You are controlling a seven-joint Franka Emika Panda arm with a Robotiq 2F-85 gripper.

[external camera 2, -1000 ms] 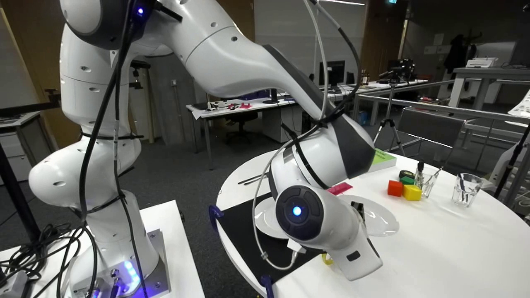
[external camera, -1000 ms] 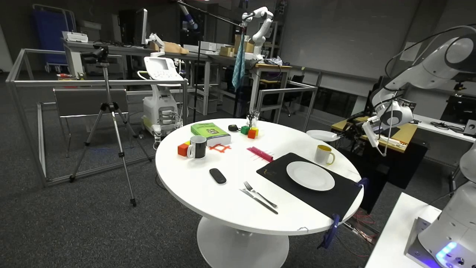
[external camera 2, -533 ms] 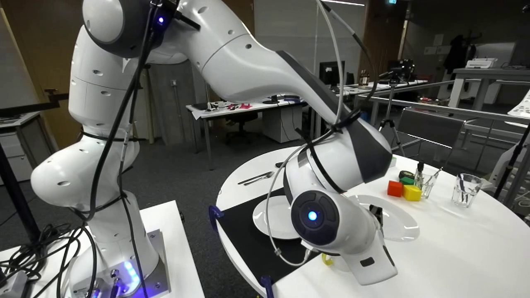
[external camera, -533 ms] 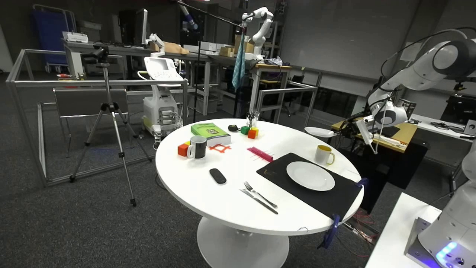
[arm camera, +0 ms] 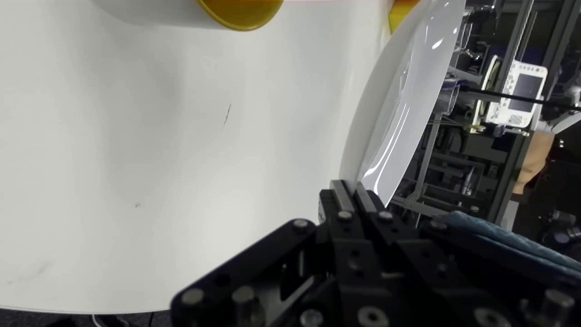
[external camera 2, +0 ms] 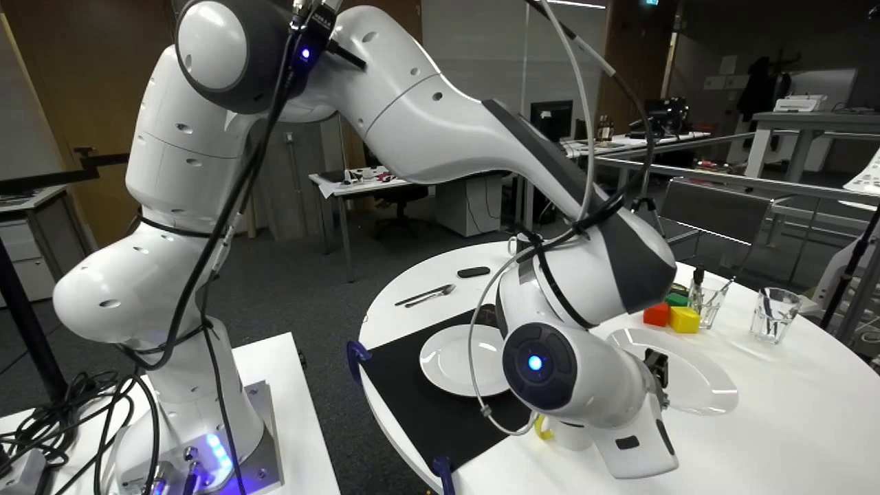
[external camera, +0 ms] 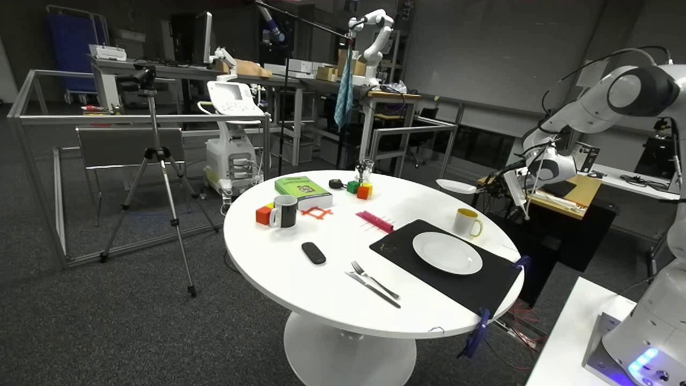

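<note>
My gripper (arm camera: 350, 187) is shut on the rim of a white plate (arm camera: 401, 104), which reaches up and right from the fingertips in the wrist view. In an exterior view this plate (external camera: 455, 186) hangs tilted, nearly edge-on, above the far right of the round table. A similar white plate (external camera: 447, 253) lies flat on a black mat (external camera: 498, 284). Beside the mat stands a white mug (external camera: 464, 222) with a yellow inside and handle. In an exterior view the arm's wrist hides most of the gripper (external camera 2: 658, 371) and part of that mug (external camera 2: 572, 434).
A fork (external camera: 375, 280) and knife (external camera: 372, 289) lie left of the mat. Further off are a dark mug (external camera: 286, 212), a green book (external camera: 305, 188), coloured blocks (external camera: 363, 191), a black case (external camera: 313, 253) and glasses (external camera 2: 773, 315). Blue clamps (external camera: 477, 335) grip the table edge.
The arm has swung right in the exterior view with the robot base close up, taking the held plate along. The plate now appears more edge-on in the other exterior view. The things on the table have stayed put.
</note>
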